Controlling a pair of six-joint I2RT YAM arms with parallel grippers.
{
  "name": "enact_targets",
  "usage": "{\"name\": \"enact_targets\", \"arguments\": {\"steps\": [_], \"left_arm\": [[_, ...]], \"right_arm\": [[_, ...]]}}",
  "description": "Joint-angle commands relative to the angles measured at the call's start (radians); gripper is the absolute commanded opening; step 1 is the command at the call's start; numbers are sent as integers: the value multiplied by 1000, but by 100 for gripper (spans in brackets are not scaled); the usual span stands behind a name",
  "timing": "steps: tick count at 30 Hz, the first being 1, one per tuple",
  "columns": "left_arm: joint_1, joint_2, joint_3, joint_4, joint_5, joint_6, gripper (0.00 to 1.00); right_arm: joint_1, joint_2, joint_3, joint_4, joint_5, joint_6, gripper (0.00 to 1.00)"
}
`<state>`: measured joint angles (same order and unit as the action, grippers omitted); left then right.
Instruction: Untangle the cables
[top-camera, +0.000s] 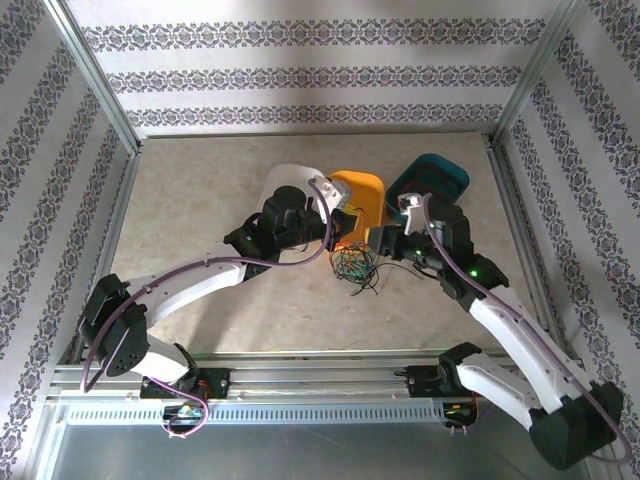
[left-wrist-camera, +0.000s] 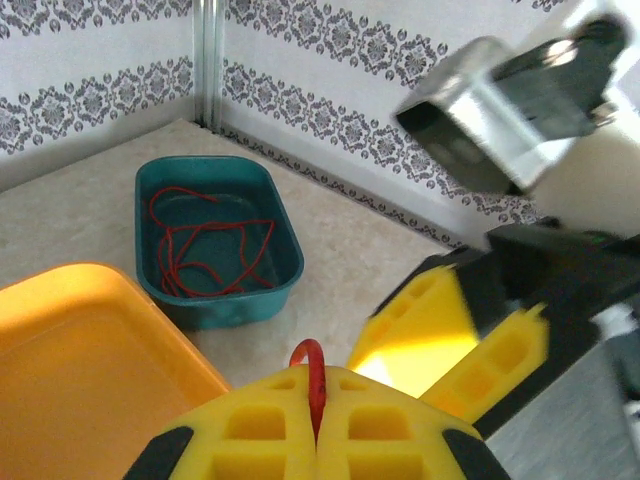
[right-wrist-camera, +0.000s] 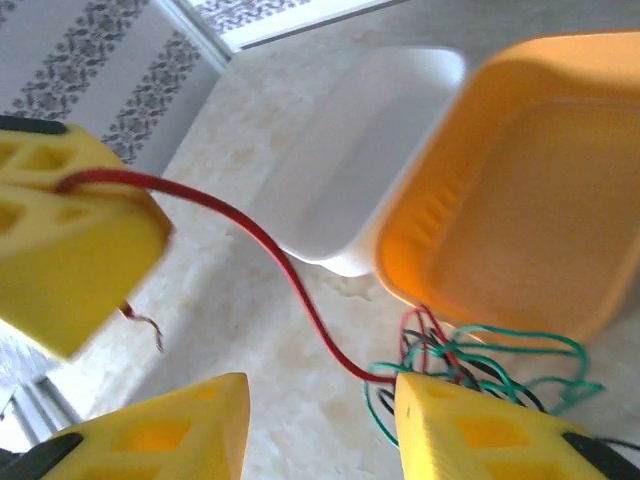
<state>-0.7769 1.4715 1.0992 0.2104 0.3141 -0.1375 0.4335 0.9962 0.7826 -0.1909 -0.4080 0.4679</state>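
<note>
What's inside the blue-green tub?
In the teal tub a thin red cable lies in loose loops on the floor. Its near wall hides a strip of the bottom.

The orange tray (right-wrist-camera: 540, 180), teal tray (left-wrist-camera: 230, 308) and white tray (right-wrist-camera: 340, 180) look smooth glossy plastic; the tabletop (top-camera: 200, 190) matt, marbled.

My left arm (top-camera: 200, 275) reaches forward and inward from its base, elbow bent. My left hand (left-wrist-camera: 317, 440) is clamped tight, its two fingers pressed flat together on a red cable (left-wrist-camera: 308, 355) that loops up out of the seam between them. My right arm (top-camera: 500, 310) comes in from the other side, angled toward the middle. My right hand (right-wrist-camera: 315, 425) hangs with its fingers parted, a clear gap between them, close beside my left hand.
</note>
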Motion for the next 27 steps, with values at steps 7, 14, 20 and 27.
{"name": "enact_targets", "arguments": {"steps": [7,14,20,27], "left_arm": [[10,-46,-45,30,-29,-23,4],[10,23,-154,18,-77,40,74],[10,186,-175,164,-53,-9,76],[8,312,-108,146,-49,-10,53]], "right_arm": [[38,113,2,111,157,51,0],[-26,34,-36,135,129,127,0],[-75,17,-55,172,44,217,0],[-105,-17,-44,179,52,267,0]]}}
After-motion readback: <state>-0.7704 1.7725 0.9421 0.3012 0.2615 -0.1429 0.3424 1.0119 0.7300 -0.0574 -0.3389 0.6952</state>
